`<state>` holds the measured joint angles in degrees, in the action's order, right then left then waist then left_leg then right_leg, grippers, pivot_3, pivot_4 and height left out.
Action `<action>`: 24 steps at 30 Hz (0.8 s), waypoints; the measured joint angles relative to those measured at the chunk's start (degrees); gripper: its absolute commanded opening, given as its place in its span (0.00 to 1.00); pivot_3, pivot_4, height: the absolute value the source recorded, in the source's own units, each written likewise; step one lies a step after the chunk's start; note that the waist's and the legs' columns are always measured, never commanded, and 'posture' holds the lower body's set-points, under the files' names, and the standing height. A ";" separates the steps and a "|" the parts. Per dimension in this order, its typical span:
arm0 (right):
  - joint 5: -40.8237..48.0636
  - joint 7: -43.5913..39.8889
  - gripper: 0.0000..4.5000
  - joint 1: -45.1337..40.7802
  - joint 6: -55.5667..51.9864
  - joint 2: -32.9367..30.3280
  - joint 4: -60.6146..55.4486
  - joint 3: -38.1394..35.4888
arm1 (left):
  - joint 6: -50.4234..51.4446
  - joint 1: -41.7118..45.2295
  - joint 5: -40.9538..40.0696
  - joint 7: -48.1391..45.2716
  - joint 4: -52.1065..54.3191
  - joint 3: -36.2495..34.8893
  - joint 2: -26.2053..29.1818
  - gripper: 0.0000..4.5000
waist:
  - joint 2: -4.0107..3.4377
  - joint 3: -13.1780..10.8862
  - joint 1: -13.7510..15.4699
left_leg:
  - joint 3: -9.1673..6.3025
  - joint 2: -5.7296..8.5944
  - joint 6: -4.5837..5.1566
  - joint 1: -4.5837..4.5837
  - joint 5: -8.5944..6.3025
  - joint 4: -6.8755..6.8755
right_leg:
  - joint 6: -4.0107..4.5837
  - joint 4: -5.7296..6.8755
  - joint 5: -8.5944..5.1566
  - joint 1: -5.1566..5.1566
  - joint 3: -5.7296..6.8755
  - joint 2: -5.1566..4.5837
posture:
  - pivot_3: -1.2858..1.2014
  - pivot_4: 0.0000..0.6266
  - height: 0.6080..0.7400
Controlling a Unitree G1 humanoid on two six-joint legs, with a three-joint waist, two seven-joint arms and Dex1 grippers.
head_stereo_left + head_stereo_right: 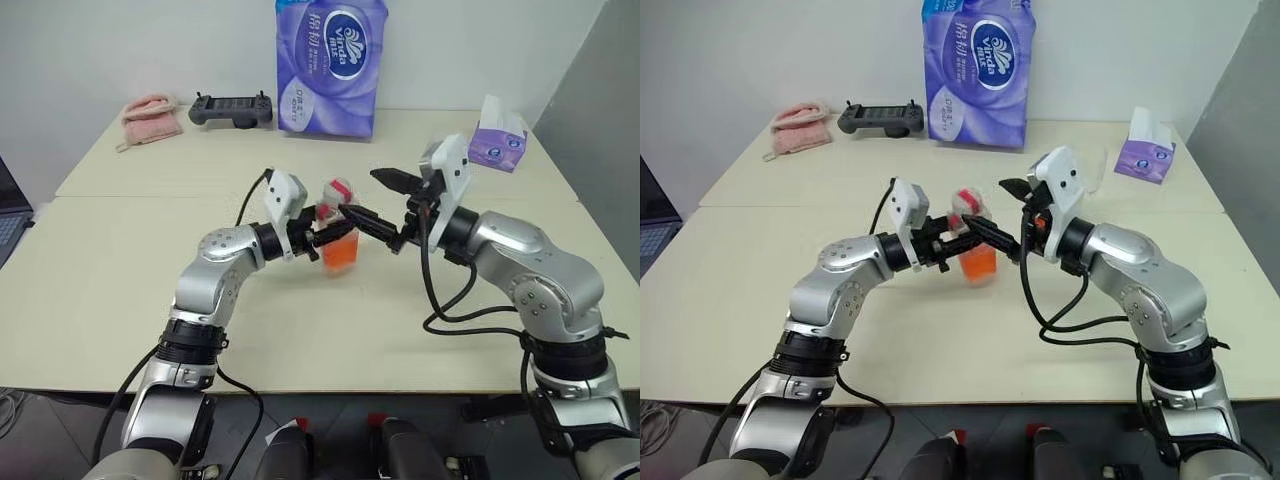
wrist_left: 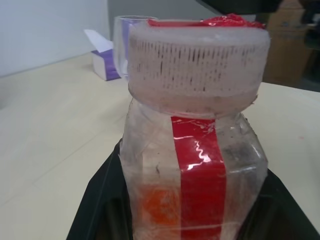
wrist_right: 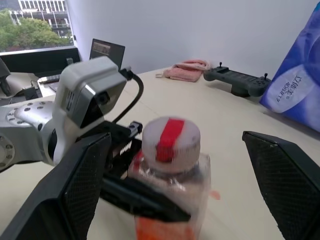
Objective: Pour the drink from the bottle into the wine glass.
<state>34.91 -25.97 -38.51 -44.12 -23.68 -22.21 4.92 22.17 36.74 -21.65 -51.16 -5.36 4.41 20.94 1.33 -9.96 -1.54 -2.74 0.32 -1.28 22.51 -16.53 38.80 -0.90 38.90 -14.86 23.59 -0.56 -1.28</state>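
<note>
My left gripper point(image 1: 328, 236) is shut on the bottle point(image 1: 340, 240) and holds it upright above the middle of the table point(image 1: 120, 290). The bottle is clear plastic, and its white cap point(image 3: 171, 140) carries a red strip. The orange-red drink point(image 1: 342, 256) fills its lower part. My right gripper point(image 1: 360, 193) is open, with one finger on each side of the cap and not touching it. The wine glass point(image 2: 121, 42) shows in the left wrist view as a clear bowl behind the bottle, beside the small purple box.
At the back of the table stand a big purple tissue pack point(image 1: 330, 65), a black game controller point(image 1: 231, 108) and a pink cloth point(image 1: 152, 118). A small purple tissue box point(image 1: 497, 145) sits at the back right. A laptop point(image 1: 8, 215) is at the left edge.
</note>
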 measured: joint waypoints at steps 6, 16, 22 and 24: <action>-1.92 0.01 1.00 -0.08 -0.01 1.74 0.01 1.43 | 0.31 0.00 -0.05 -1.25 0.24 0.21 -0.89 0.40 | 0.00 0.00 0.00 | 0.00 0.00 0.00 0.01 0.00 0.00 | 0.00 0.00 0.00 0.01 -0.01 0.00 | 0.52 0.24 1.00; -3.43 -0.27 1.00 -0.07 0.02 4.24 0.69 2.07 | 1.11 0.00 -0.06 -2.32 0.28 0.22 -0.92 0.40 | -0.01 0.00 0.00 | -0.01 0.00 0.00 0.01 0.00 0.00 | 0.00 0.00 0.00 0.02 0.00 0.00 | 0.52 0.24 1.00; -4.29 -1.19 0.64 0.00 0.03 4.29 0.89 1.84 | 1.19 -0.07 -0.07 -2.45 0.55 0.22 -0.92 0.40 | -0.01 0.00 0.01 | 0.00 0.00 0.00 0.01 0.00 0.00 | 0.00 0.01 0.00 0.02 0.00 0.00 | 0.52 0.24 1.00; -4.58 -1.18 0.48 0.07 0.03 4.31 1.22 1.33 | 1.25 -0.23 -0.07 -2.66 0.68 0.22 -0.93 0.40 | -0.01 -0.01 0.00 | -0.01 0.00 0.00 0.01 0.00 0.00 | 0.00 0.00 0.00 0.03 0.00 0.00 | 0.52 0.24 1.00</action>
<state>30.33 -27.15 -38.44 -44.10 -19.37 -20.99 6.26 23.42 36.51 -21.72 -53.82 -4.68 4.64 20.02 1.33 -9.96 -1.54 -2.75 0.32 -1.28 22.52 -16.53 38.80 -0.90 38.91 -14.85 23.61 -0.55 -1.29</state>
